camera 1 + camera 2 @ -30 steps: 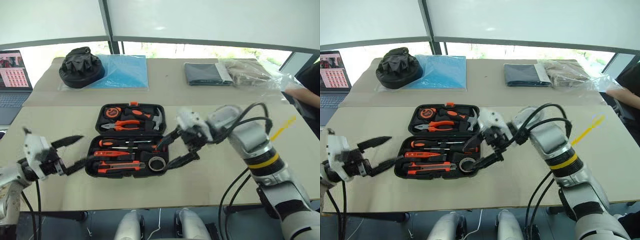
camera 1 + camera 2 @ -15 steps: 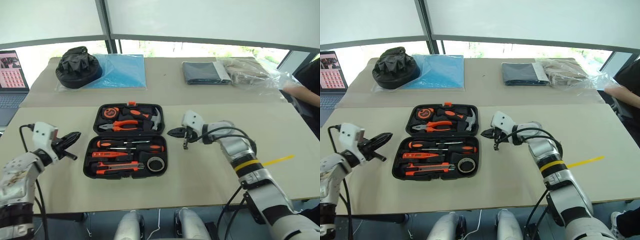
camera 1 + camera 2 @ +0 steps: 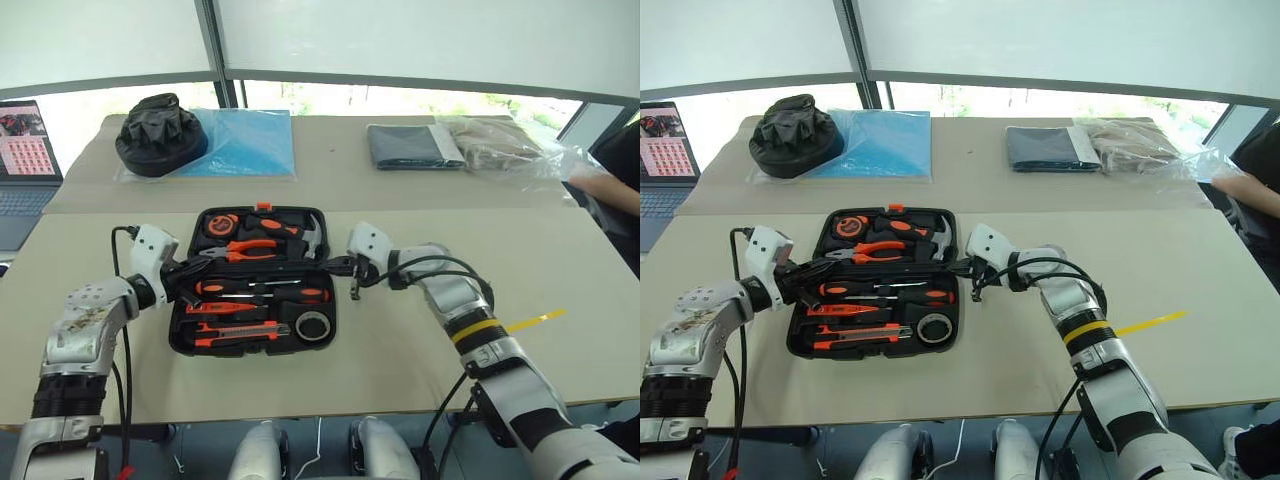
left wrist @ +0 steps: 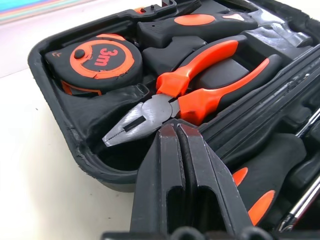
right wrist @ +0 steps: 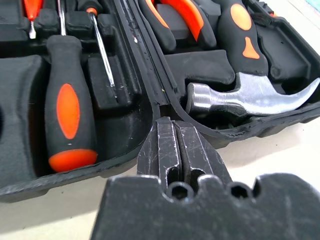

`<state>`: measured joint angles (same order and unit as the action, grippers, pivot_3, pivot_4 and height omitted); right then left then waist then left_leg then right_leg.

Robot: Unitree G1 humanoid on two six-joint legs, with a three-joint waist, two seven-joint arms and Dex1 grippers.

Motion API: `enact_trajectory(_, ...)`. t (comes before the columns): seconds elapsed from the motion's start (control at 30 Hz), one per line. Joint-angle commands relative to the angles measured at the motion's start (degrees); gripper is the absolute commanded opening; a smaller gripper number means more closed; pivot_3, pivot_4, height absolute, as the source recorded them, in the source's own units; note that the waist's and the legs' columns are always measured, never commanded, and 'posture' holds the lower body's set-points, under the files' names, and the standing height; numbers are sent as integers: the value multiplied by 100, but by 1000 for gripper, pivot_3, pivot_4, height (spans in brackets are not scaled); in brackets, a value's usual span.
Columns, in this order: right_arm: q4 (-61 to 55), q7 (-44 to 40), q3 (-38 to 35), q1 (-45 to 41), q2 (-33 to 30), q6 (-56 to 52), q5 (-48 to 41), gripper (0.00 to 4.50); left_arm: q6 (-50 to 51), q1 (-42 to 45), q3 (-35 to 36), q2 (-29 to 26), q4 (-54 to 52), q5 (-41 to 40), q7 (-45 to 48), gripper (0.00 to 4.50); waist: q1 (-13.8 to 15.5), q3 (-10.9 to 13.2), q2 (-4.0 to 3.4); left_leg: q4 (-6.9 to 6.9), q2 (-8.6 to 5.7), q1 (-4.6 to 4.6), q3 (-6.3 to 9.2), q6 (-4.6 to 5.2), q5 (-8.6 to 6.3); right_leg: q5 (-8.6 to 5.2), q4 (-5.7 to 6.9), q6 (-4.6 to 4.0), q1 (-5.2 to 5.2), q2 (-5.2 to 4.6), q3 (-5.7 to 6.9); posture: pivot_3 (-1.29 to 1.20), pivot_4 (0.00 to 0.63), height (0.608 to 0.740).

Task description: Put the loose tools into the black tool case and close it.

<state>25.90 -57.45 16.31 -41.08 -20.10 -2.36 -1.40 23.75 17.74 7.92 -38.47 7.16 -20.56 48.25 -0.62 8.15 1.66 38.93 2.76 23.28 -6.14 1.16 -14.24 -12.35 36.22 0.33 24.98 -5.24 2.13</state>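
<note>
The black tool case lies open on the near table. Its near half holds two screwdrivers with orange-black handles, a slim orange tester screwdriver, the utility knife and the dark tape roll. Pliers, a tape measure and a hammer sit in the far half. My left gripper is shut and empty at the case's left edge by the hinge line, its tips over the rim. My right gripper is shut and empty at the right edge by the hinge.
On the far table are a lumpy black bag on a blue sheet, a folded grey cloth and a clear plastic bag. A laptop stands at far left. A person's arm reaches in at right. A yellow strip marks the near table.
Both grippers have gone from open to shut. The left arm has swung in to the case's left edge, and the right gripper has dropped to the right edge beside the hinge.
</note>
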Motion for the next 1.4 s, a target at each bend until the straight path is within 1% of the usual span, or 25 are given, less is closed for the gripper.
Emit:
enact_trajectory(0.03,-650,-239,-181,286,-294,-305,-219,0,68,-118,-137,28,-268,-14,107,119,4,0,0,0,0,0,0,0,0,0,-1,1,0,0,0,0,150,740)
enact_trajectory(0.1,-834,-243,-236,404,-384,-413,-251,0,-55,-197,62,-16,-348,-56,87,119,-9,0,0,0,1,1,1,1,-1,0,-3,1,0,1,0,0,150,740)
enact_trajectory(0.2,-921,-207,-245,469,-408,-438,-239,0,-388,-335,564,-70,-304,-241,161,119,-60,0,1,0,2,0,0,0,0,1,0,-2,5,7,-3,0,150,740)
enact_trajectory(0.3,-859,-132,-262,436,-353,-424,-220,0,-545,-508,997,-343,-126,-231,163,119,-112,1,2,-1,10,0,3,-7,5,6,2,-10,10,18,-3,0,150,740)
enact_trajectory(0.47,-591,9,-238,251,-230,-352,-130,0,-541,-709,1161,-585,112,-52,-41,119,-93,2,1,-1,9,-2,5,-10,6,6,5,-11,10,12,-3,0,150,740)
enact_trajectory(0.57,-368,77,-201,127,-139,-293,-49,0,-352,-868,1060,-572,88,78,-189,119,-65,2,2,1,7,-1,3,-6,5,8,1,-6,8,4,-3,0,150,740)
enact_trajectory(0.73,63,204,-160,-105,52,-154,66,0,-90,-928,676,-288,-80,128,-336,119,-4,2,2,0,7,4,0,-6,4,8,0,-6,9,5,1,0,150,740)
enact_trajectory(0.87,335,148,-121,-229,205,-103,101,0,-278,-677,501,41,30,164,-412,119,47,2,1,2,2,4,0,-4,6,9,3,-5,7,-1,0,0,150,740)
enact_trajectory(0.97,427,-32,-67,-200,207,-122,83,0,-484,-518,380,143,208,276,-298,119,124,2,2,6,-1,2,2,-2,8,11,1,-1,0,-2,3,0,150,740)
enact_trajectory(1.17,25,-298,-148,72,-68,-309,-29,0,-700,-387,-104,178,210,471,243,119,157,2,1,6,-6,2,4,1,8,12,-2,1,-5,-5,5,0,150,740)
enact_trajectory(1.3,-537,-373,-296,444,-442,-539,-93,0,-655,-470,-375,303,-45,429,539,119,166,2,1,6,-13,5,3,15,0,8,-12,13,-9,-15,4,0,150,740)
enact_trajectory(1.4,-998,-414,-393,725,-683,-808,-179,0,-620,-537,-482,394,-195,435,565,119,179,1,2,6,-17,10,3,24,-6,6,-17,21,-10,-20,4,0,150,740)
